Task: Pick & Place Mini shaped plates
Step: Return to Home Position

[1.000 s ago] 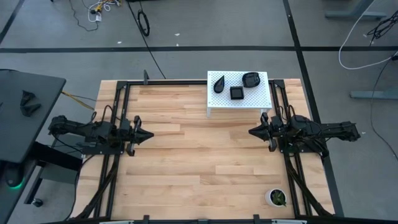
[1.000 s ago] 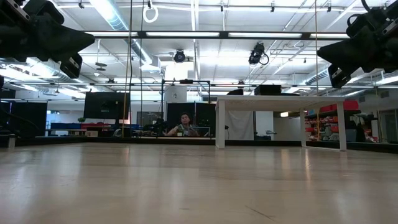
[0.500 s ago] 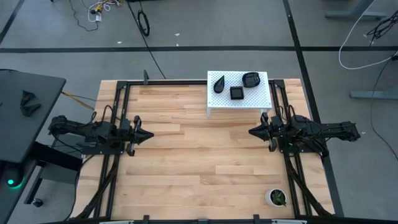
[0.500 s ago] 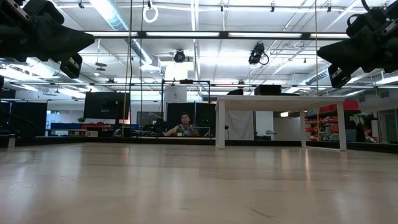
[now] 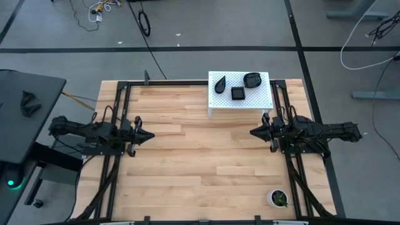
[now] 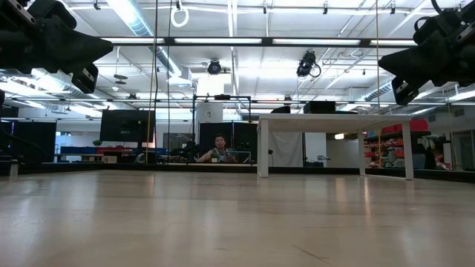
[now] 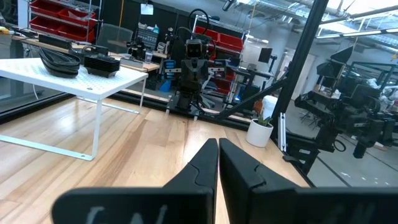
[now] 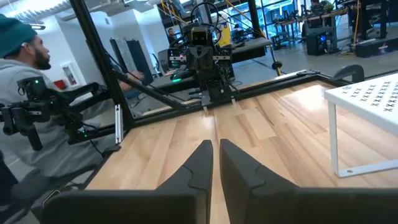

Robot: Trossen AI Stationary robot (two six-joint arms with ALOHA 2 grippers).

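Mini shaped plates (image 5: 238, 93) sit grouped by shape on shelf (image 5: 262, 98); left gripper (image 5: 152, 134) and right gripper (image 5: 252, 132), closed and empty, hang clear of it, apparently parked.

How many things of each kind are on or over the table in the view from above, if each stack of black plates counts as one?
Stacks of black plates: 3 (drop-shaped stack, square stack, rounded stack, all on the shelf)
White shelf: 1
White pot with a plant: 1
Grippers: 2 (left gripper, right gripper, both shut and empty)
Total: 7
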